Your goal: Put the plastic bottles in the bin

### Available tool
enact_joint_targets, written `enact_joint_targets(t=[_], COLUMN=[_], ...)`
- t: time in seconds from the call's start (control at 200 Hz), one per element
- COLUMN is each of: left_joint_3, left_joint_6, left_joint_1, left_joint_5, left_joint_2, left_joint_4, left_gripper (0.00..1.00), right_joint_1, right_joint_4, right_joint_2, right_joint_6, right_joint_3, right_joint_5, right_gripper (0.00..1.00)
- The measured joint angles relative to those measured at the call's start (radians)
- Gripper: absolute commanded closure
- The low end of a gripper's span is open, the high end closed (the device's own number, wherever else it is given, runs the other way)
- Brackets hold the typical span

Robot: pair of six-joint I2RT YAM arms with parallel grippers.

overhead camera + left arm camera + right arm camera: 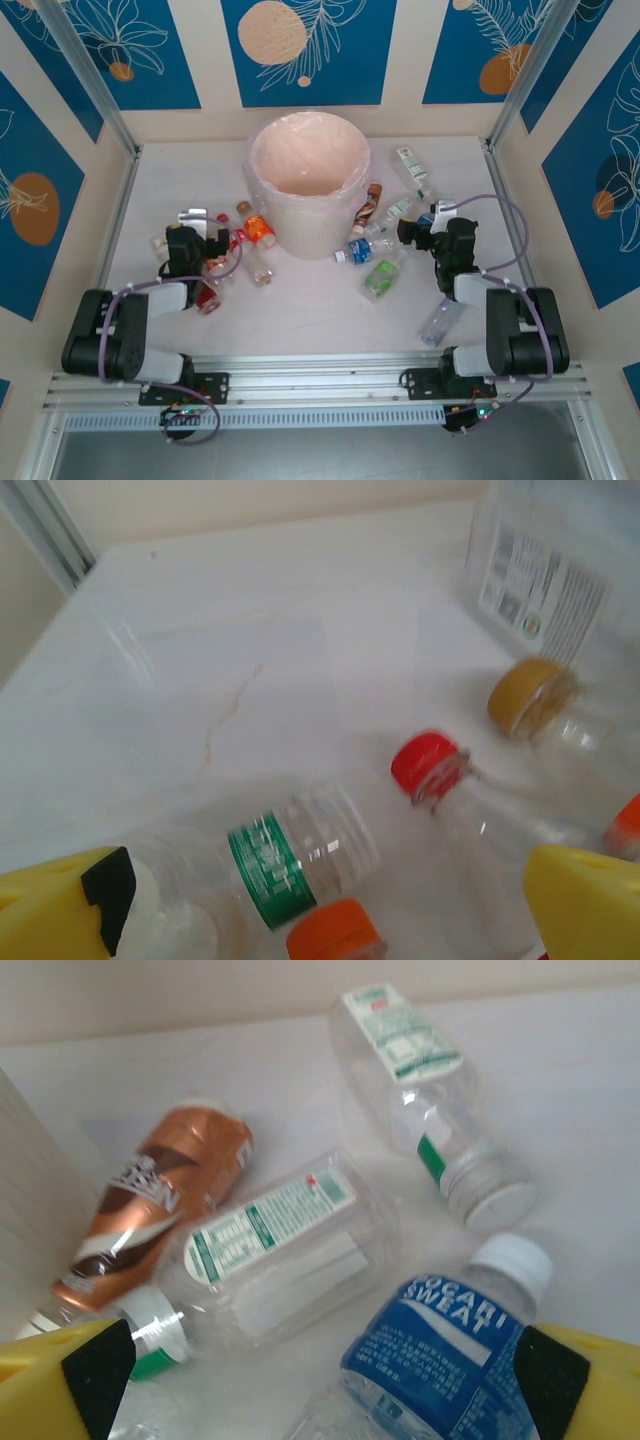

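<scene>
Bin (300, 228) far-centre; bottles (382, 276) scattered left and right of it.

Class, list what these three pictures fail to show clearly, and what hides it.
Top view: bottles under the left gripper, covered by it.
Left wrist view: white-labelled bottle, cut by the top edge, print blurred.
Right wrist view: blue bottle, base past the bottom edge.

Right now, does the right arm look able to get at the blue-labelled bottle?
Probably yes: the right gripper is open, the blue-labelled bottle lies between its fingers, and nothing covers it.
</scene>
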Motion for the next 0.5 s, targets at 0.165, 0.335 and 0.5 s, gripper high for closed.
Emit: enact_joint_targets(t=[0.165, 0.335, 0.5], left_joint_3=[0.05, 0.091, 0.094], left_joint_6=[-0.06, -0.183, -0.308], left_joint_1=[0.0, 0.0, 0.0], left_joint_5=[-0.051, -0.104, -0.124], left_joint_2=[-0.14, -0.293, -0.477], left_joint_4=[-0.14, -0.336, -0.467], left_gripper=[0.0, 0.0, 0.0], right_joint_1=[-0.001, -0.01, -0.021], right_joint_4=[-0.134, -0.404, -0.723], right_joint_2=[-0.127, -0.187, -0.203], right_joint_6=[0.056, 0.202, 0.34], right_joint_3=[0.048, 0.177, 0.292], right_joint_5=[0.038, 0.154, 0.299], right_gripper=[0.01, 0.01, 0.01])
